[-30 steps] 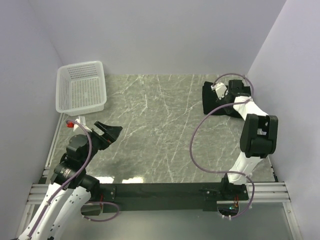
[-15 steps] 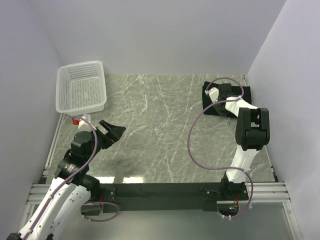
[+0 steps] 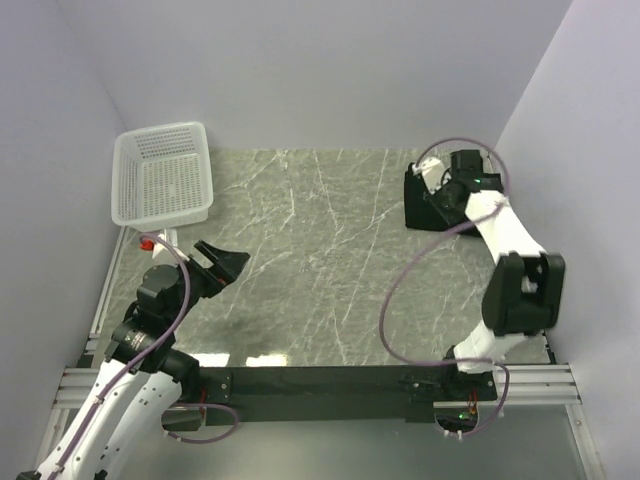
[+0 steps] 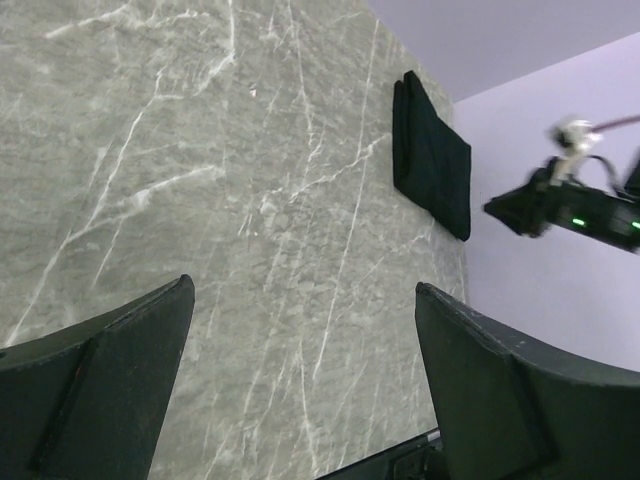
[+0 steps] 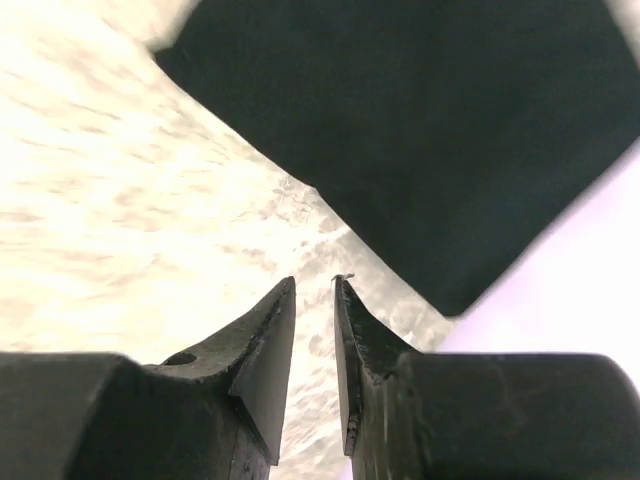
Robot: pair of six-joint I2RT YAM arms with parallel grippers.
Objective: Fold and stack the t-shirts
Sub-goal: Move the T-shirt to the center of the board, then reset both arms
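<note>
The black t-shirts (image 3: 414, 210) lie folded in a flat pile at the back right of the marble table, by the right wall. My right gripper (image 3: 440, 196) hovers over that pile. In the right wrist view the pile (image 5: 420, 130) lies just beyond my right gripper (image 5: 315, 285), whose jaws stand a narrow gap apart with only table showing between them. My left gripper (image 3: 222, 264) hangs wide open over the near left of the table, far from the pile. In the left wrist view the left gripper (image 4: 305, 380) holds nothing and the folded pile (image 4: 432, 160) lies in the distance.
A white mesh basket (image 3: 165, 212) stands at the back left corner. Lilac walls close in the left, back and right sides. The right arm (image 4: 570, 208) shows against the wall in the left wrist view.
My right gripper has come up off the pile of t-shirts and its jaws have parted a little; the right arm's elbow swung outward. The left arm barely shifted and stayed open.
</note>
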